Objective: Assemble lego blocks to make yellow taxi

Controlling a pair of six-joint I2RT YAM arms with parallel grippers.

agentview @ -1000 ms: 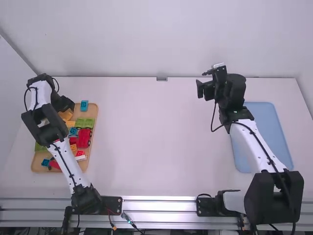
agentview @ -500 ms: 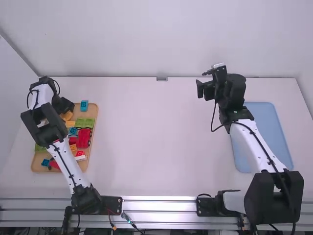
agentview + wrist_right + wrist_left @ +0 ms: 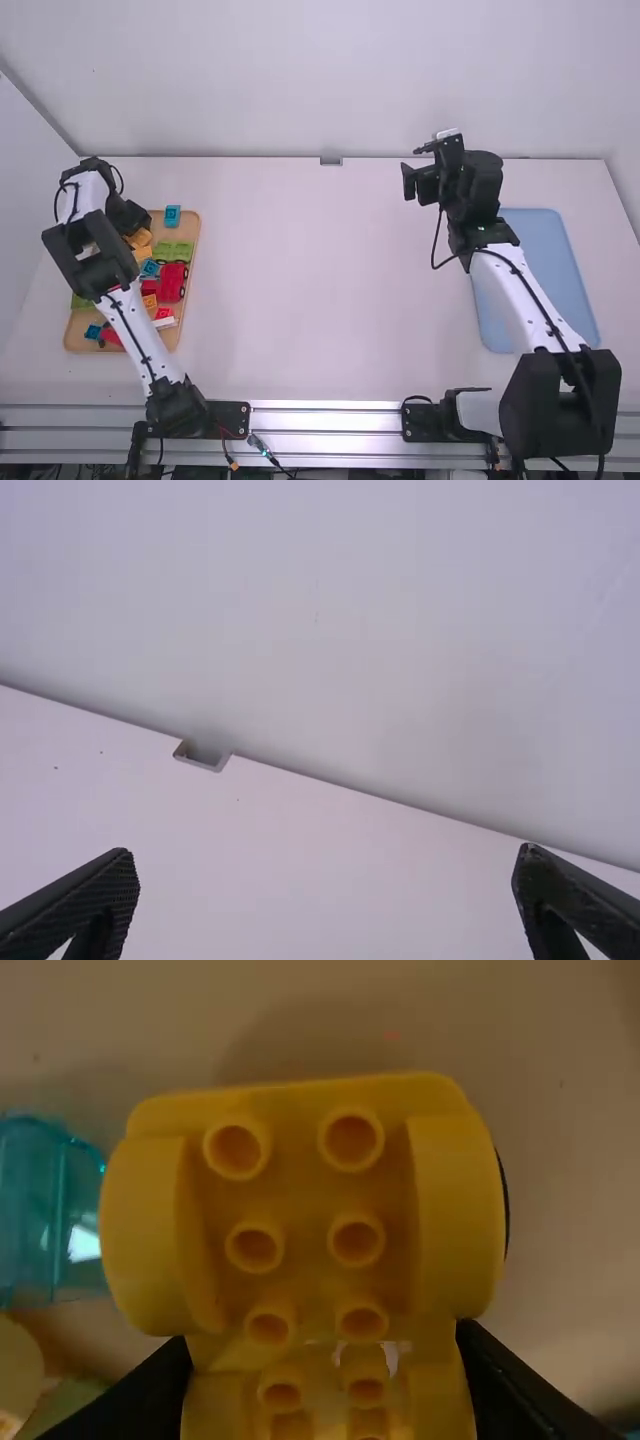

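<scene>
One arm [image 3: 130,318], the left, bends down, fingers [image 3: 145,1395] gripping a yellow block [image 3: 305,1185].

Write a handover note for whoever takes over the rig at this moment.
Left gripper: fingers closed on a yellow studded plastic piece, at the tan tray.
Right gripper: fingers wide apart and empty.
Parts: large red plastic block, lime-green studded blocks and turquoise block lie on the tan tray.
Done: yellow piece gripped; whether any parts are joined, I cannot tell.
Left: probably bring out the taxi's parts and assemble them.
</scene>
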